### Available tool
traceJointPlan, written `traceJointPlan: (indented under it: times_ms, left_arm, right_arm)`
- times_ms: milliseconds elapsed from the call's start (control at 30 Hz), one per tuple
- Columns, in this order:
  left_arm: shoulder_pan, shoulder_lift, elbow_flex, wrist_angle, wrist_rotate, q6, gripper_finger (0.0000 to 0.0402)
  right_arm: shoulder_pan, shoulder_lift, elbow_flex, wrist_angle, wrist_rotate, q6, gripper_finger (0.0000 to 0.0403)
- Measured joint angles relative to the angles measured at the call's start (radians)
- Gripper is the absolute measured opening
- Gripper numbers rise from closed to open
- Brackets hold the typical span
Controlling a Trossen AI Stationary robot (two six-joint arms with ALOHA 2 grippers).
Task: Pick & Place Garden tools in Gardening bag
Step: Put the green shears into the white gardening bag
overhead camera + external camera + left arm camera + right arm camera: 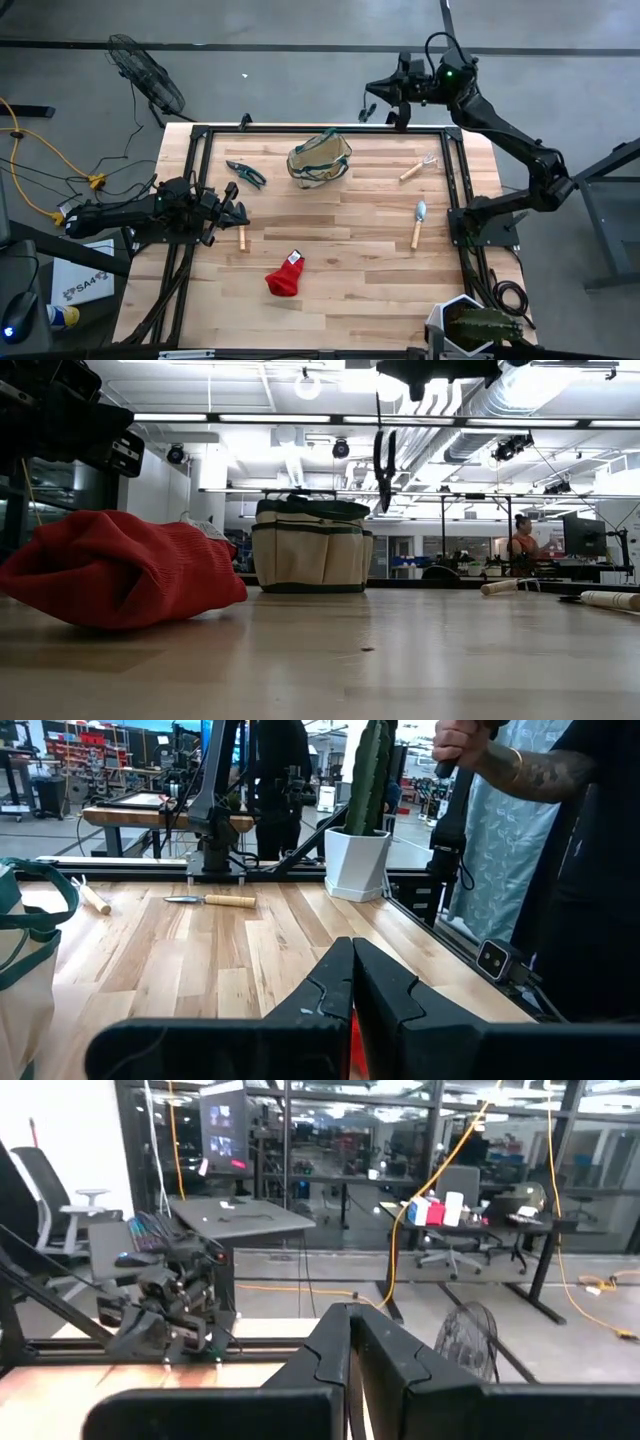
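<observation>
- Right gripper (380, 104), upper centre, fingers pinching hanging pruning shears (383, 460): centre over gardening bag (320, 160) mouth, lower, then release.
- Left gripper (236, 213), left edge of table (350, 300), fingers closed.

Tan gardening bag (319, 161) upright at rear; shears (246, 172), trowel (418, 224), red cloth (286, 276) scattered.

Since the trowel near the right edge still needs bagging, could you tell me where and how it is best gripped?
Grip the trowel on its wooden handle, the end nearer the table's front, coming straight down from above. It lies flat with clear table around it, blade pointing toward the gardening bag side, so jaws closing across the straight, narrow handle should probably hold best.
</observation>
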Motion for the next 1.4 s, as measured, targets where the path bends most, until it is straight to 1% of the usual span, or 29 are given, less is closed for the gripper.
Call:
traceJointPlan:
  times_ms: [167,333,800,1067,1233,1400]
  left_arm:
    - [0.0,0.0,0.0,0.0,0.0,0.0,0.0]
    - [0.0,0.0,0.0,0.0,0.0,0.0,0.0]
    - [0.0,0.0,0.0,0.0,-0.004,0.0,0.0]
    - [0.0,0.0,0.0,0.0,-0.004,0.0,0.0]
    - [0.0,0.0,0.0,0.0,-0.003,0.0,0.0]
    - [0.0,0.0,0.0,0.0,-0.003,0.0,0.0]
  right_arm:
    - [0.0,0.041,0.0,-0.006,0.034,-0.01,0.0004]
    - [0.001,0.066,0.0,-0.004,0.046,-0.011,0.0004]
    - [0.012,0.084,0.0,0.053,0.038,-0.006,0.0004]
    - [0.039,0.098,0.0,0.042,0.009,-0.01,0.0004]
    - [0.051,0.1,0.0,0.043,0.011,-0.009,0.0004]
    - [0.056,0.1,0.0,0.048,0.027,0.045,0.0004]
